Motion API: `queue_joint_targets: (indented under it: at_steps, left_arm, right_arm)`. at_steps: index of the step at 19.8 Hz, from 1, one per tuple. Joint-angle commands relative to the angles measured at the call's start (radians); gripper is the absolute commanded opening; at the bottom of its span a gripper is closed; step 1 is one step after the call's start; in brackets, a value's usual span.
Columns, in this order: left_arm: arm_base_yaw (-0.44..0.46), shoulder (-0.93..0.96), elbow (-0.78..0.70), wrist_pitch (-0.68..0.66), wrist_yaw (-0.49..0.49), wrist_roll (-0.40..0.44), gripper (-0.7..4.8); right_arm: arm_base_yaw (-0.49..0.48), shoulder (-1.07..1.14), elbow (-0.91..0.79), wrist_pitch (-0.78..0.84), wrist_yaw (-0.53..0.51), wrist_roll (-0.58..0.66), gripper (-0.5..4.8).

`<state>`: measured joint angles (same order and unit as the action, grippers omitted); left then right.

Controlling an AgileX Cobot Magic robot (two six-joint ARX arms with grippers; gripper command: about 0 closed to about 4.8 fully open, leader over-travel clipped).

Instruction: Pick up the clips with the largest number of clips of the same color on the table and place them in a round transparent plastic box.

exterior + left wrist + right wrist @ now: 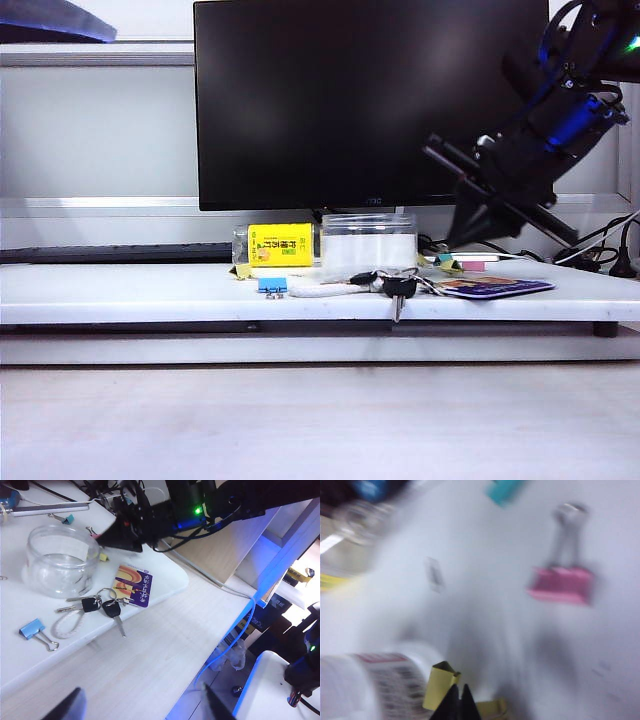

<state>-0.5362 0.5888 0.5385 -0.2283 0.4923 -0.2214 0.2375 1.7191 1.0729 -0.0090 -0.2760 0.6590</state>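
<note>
A pale-yellow clip (pixel 440 685) lies beside a white labelled container, and my right gripper (pixel 458 702) is shut, its tips pinched together at that clip's edge. A second pale-yellow clip (pixel 492 708) lies just past the tips. In the exterior view my right gripper (pixel 455 240) reaches down behind the round transparent plastic box (pixel 368 243). The left wrist view shows the same box (pixel 60 560) empty, with a yellow clip (pixel 103 557) beyond it under the right arm. My left gripper (pixel 145 712) hangs open over the wooden desk, far from the clips.
A pink clip (pixel 562 585) and a teal clip (pixel 505 490) lie near the right gripper. A blue clip (pixel 32 629), keys (pixel 102 607) and a card (pixel 134 586) sit near the shelf's front edge. A yellow-labelled container (pixel 278 245) and a monitor (pixel 370 100) stand behind.
</note>
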Motion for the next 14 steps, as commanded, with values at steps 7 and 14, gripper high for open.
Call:
queue_joint_targets:
  at_steps: [7, 14]
  left_arm:
    - [0.000, -0.002, 0.006, 0.005, -0.002, 0.002, 3.07]
    - [0.000, 0.032, 0.006, 0.008, -0.021, 0.030, 3.05]
  right_arm:
    - [0.001, -0.004, 0.150, 0.004, -0.118, 0.014, -0.03]
    - [0.013, -0.005, 0.177, -0.073, -0.297, -0.033, -0.03]
